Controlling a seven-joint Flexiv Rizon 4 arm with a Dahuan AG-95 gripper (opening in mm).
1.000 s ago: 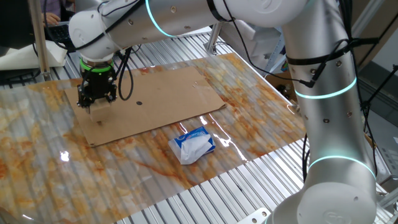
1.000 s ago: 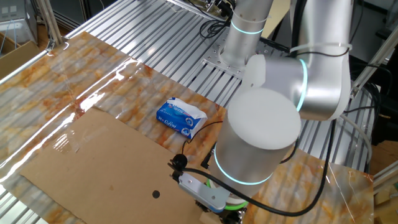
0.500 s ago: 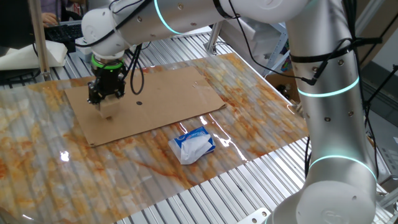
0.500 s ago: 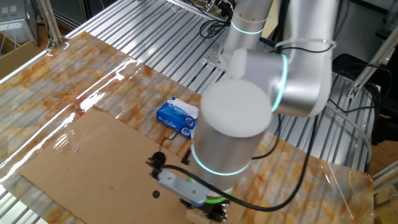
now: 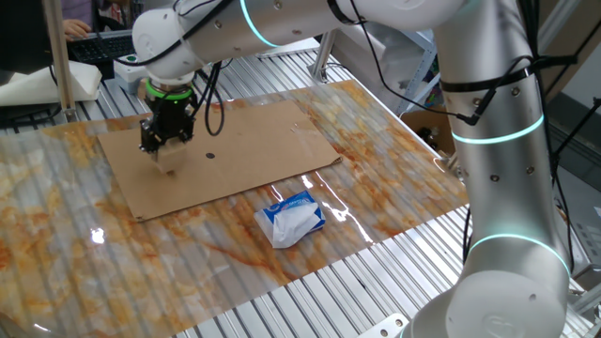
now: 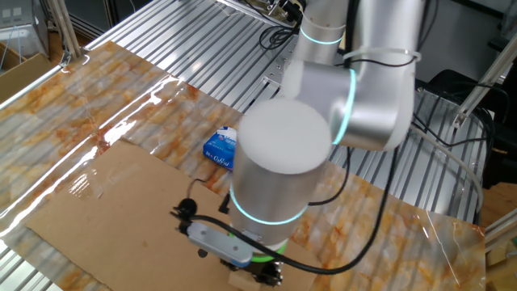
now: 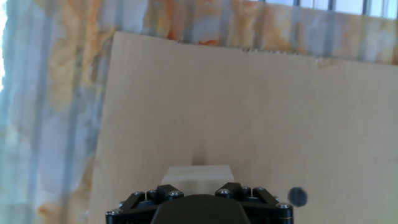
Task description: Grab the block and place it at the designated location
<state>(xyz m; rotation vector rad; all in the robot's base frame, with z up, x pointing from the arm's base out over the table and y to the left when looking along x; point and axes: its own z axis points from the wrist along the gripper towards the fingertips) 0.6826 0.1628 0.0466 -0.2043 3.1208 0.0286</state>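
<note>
My gripper (image 5: 166,147) hangs over the left part of the brown cardboard sheet (image 5: 254,141) and is shut on the light-tan wooden block (image 5: 168,158), held just above the sheet. In the hand view the block (image 7: 198,174) shows between the jaws of the gripper (image 7: 198,190). The black dot (image 5: 209,156) lies on the sheet a short way to the right of the block, and it also shows at the lower right of the hand view (image 7: 298,196). In the other fixed view the arm partly hides the dot and the block.
A blue-and-white soft packet (image 5: 293,218) lies on the marbled film off the sheet's near edge and also shows in the other fixed view (image 6: 219,145). Ribbed metal table surrounds the film. The robot's large arm (image 6: 283,178) leans over the sheet (image 6: 105,202).
My gripper has carried the block to the right and a little further back over the cardboard, closer to the black dot. The packet has not moved.
</note>
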